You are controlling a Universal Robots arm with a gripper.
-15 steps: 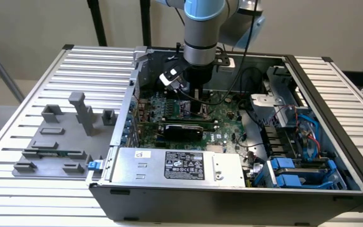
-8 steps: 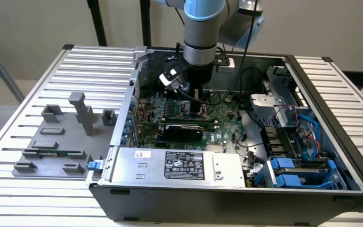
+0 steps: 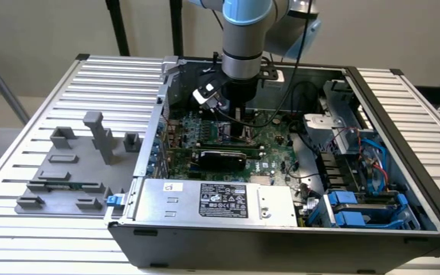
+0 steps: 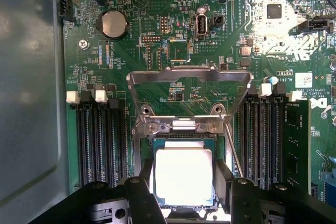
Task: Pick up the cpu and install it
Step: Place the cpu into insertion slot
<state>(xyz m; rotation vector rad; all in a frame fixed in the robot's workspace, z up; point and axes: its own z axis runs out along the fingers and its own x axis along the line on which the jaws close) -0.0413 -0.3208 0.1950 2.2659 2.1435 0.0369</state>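
The cpu (image 4: 184, 176) lay flat over the socket (image 4: 181, 140) of the motherboard (image 4: 157, 56), with its silvery metal top facing up toward the wrist camera. The chip was square and had no long axis. Its edges ran parallel to the socket frame. Whether it was fully seated could not be determined.

The gripper (image 4: 185, 170) stood directly above the socket. Its dark fingers (image 4: 143, 192) were closed against two opposite edges of the cpu, grasping it. In the exterior view, the gripper (image 3: 235, 117) reached straight down into the open computer case (image 3: 403, 132).

The load plate (image 4: 189, 77) stood raised, hinged at the socket's far edge, leaving the socket uncovered. A thin retention lever (image 4: 233, 148) slanted just beside the socket. Banks of black memory slots (image 4: 100, 140) flanked the socket on two sides, close to the fingers. A coin cell (image 4: 112, 24) sat beyond the load plate.

A black expansion card (image 3: 220, 156) lay across the board near the socket, with the power supply (image 3: 216, 200) beyond it. Grey fixture blocks (image 3: 75, 166) stood outside the case, well apart from the socket.
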